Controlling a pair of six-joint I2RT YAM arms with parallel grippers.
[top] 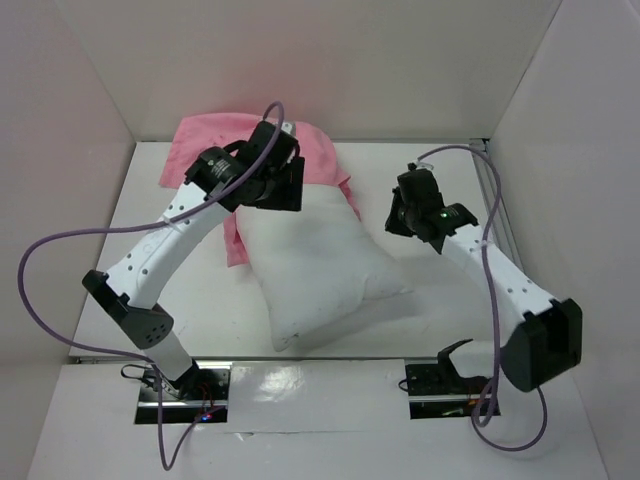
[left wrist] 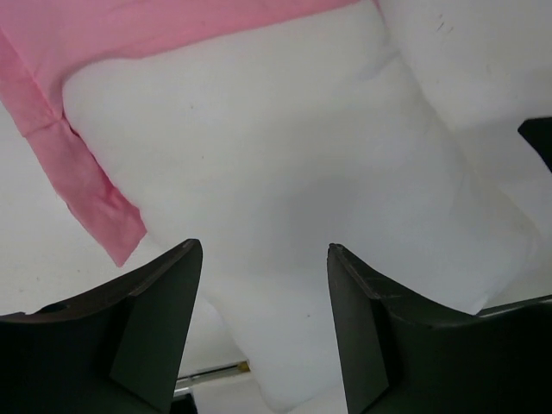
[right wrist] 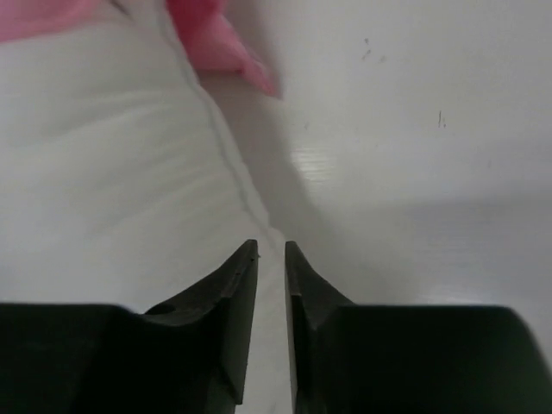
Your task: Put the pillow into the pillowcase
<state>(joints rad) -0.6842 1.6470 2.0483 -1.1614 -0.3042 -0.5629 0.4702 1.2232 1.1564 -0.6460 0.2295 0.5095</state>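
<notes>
The white pillow (top: 320,262) lies at an angle in the middle of the table. Its far end is inside the pink pillowcase (top: 205,140), which lies crumpled at the back left. My left gripper (top: 280,188) hovers over the pillow's far end, open and empty. In the left wrist view its jaws (left wrist: 263,246) stand wide apart above the pillow (left wrist: 285,155), with the pillowcase (left wrist: 78,172) at the left. My right gripper (top: 400,216) is beside the pillow's right edge. Its jaws (right wrist: 271,244) are nearly closed, with nothing between them, at the seam of the pillow (right wrist: 103,172). A pillowcase corner (right wrist: 216,43) shows beyond.
White enclosure walls (top: 80,90) stand at the left, back and right. A metal rail (top: 492,200) runs along the right wall. Purple cables (top: 40,250) loop from both arms. The table's front edge (top: 320,358) lies just past the pillow's near corner.
</notes>
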